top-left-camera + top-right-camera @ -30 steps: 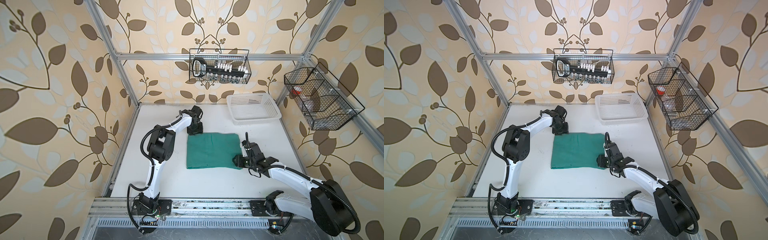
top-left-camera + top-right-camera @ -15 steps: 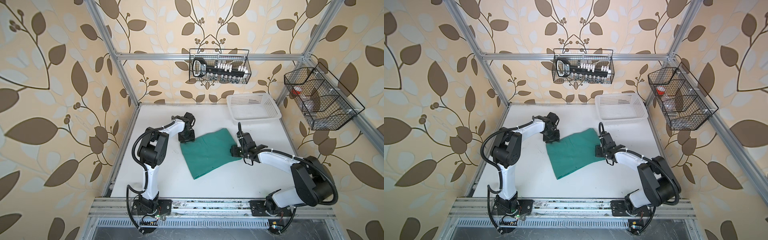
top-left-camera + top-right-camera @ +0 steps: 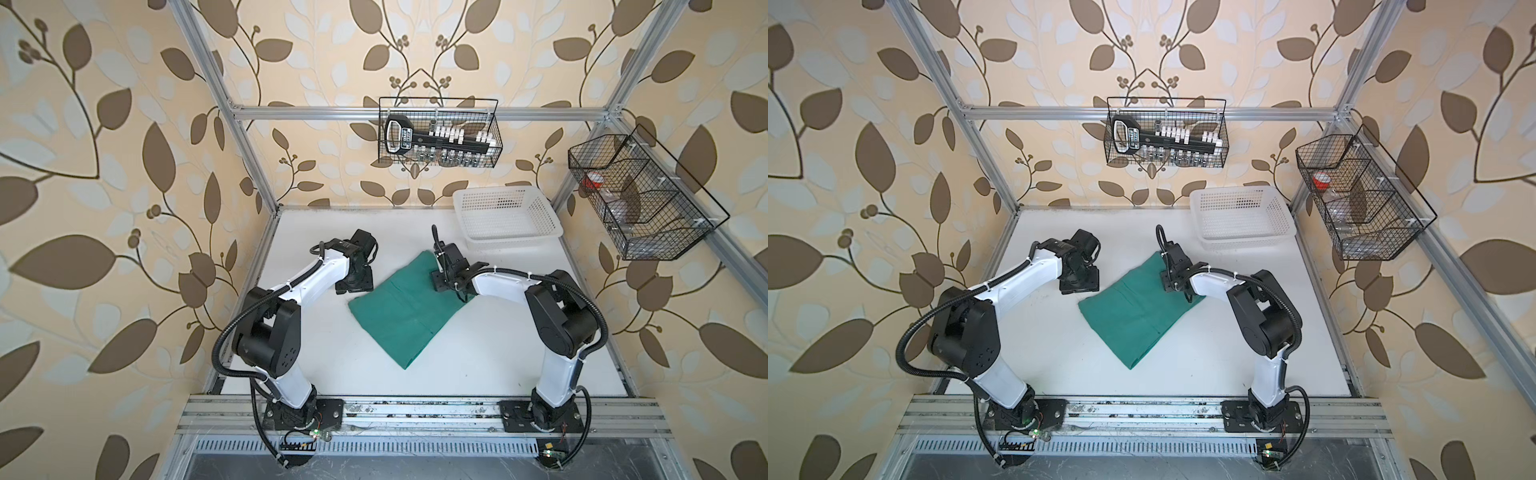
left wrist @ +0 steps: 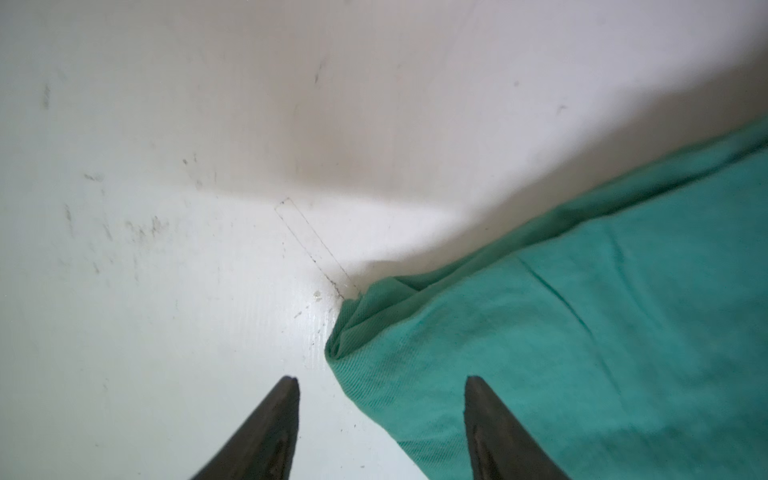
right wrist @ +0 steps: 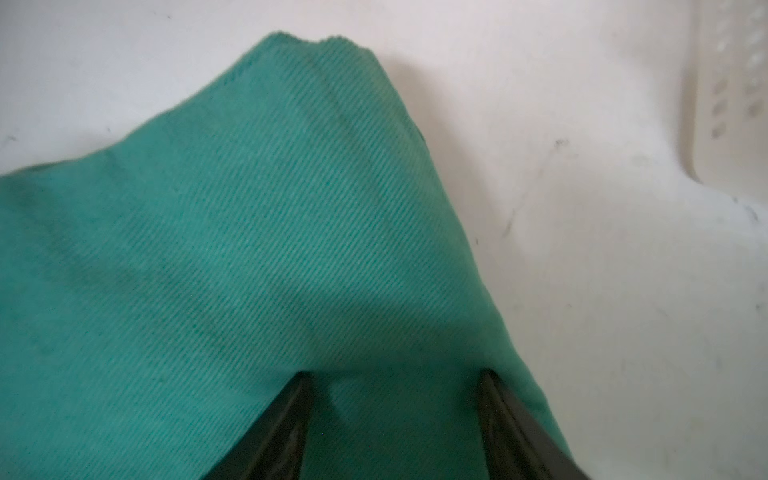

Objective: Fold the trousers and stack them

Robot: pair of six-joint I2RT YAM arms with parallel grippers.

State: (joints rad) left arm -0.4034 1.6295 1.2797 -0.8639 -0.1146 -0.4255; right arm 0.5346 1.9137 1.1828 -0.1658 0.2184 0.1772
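Note:
The trousers point(image 3: 405, 316) point(image 3: 1133, 318) are a folded teal-green pad lying cornerwise on the white table point(image 3: 316, 353) in both top views. My left gripper point(image 3: 355, 286) point(image 3: 1079, 286) hovers at the pad's left corner. In the left wrist view its jaws point(image 4: 381, 382) are open: one fingertip point(image 4: 289, 388) is over bare table, the other over cloth point(image 4: 602, 353). My right gripper point(image 3: 442, 282) point(image 3: 1170, 284) stands on the pad's far right corner. In the right wrist view its jaws point(image 5: 395, 376) are open, with flat cloth point(image 5: 249, 228) under them.
A white perforated basket point(image 3: 540, 214) point(image 3: 1277, 216) point(image 5: 731, 83) stands at the back right, close behind the right gripper. A black wire basket point(image 3: 438, 133) hangs on the back wall. Another wire basket point(image 3: 640, 199) hangs on the right wall. Metal frame posts edge the table.
The folded trousers have turned from square-on to cornerwise. The right gripper swung toward the back with its corner, the left gripper shifted left and forward, and both jaws have widened.

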